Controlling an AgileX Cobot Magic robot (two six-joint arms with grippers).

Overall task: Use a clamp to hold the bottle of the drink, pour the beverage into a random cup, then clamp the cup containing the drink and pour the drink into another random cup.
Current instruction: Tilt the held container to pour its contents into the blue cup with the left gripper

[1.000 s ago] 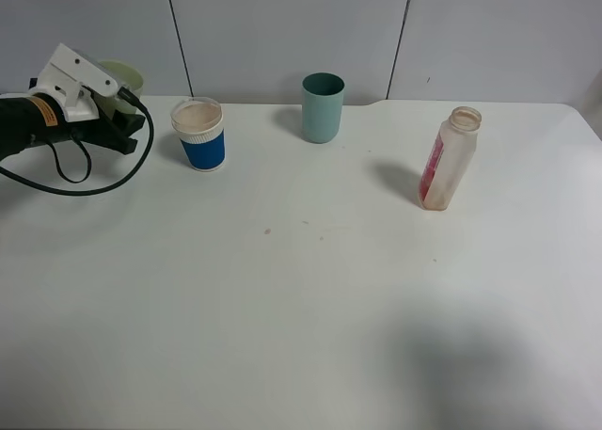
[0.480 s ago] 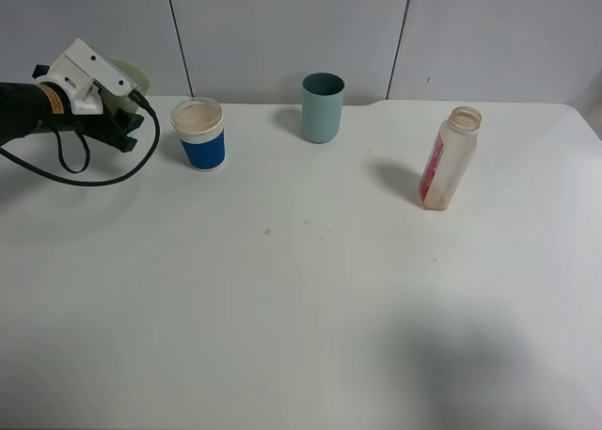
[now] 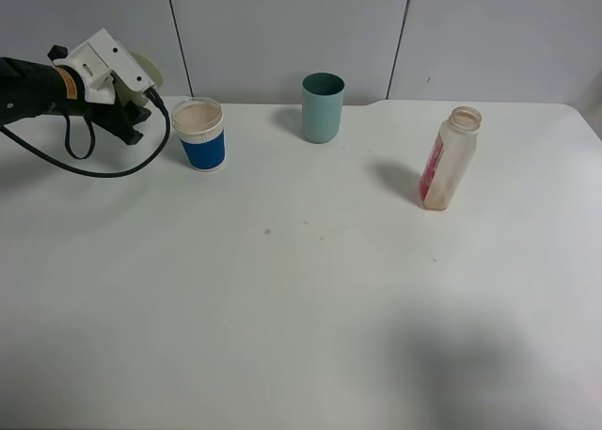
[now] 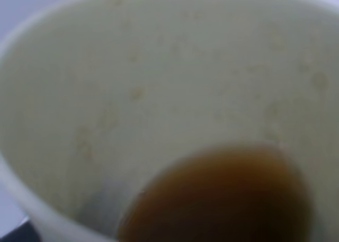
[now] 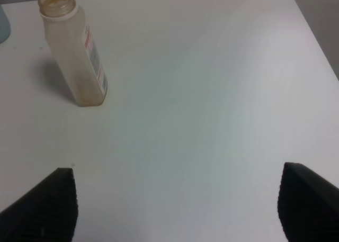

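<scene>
My left gripper, a white block on a black arm, hangs above the table's far left corner, shut on the pale yellow-green cup, whose rim peeks out behind it. The left wrist view looks straight into that cup, with reddish-brown beverage pooled inside. Just to the right stands the blue cup with a white rim band, upright. At the right the capless bottle stands upright, nearly empty. The right wrist view shows the bottle beyond my right gripper, which is open and holds nothing.
A teal tumbler stands upright at the back middle of the white table. A few small drops spot the table near its middle. A grey panelled wall runs behind. The table's right edge shows in the right wrist view.
My left gripper has risen and moved right toward the blue cup, carrying the pale cup. The bottle, the teal tumbler and the blue cup have stayed put.
</scene>
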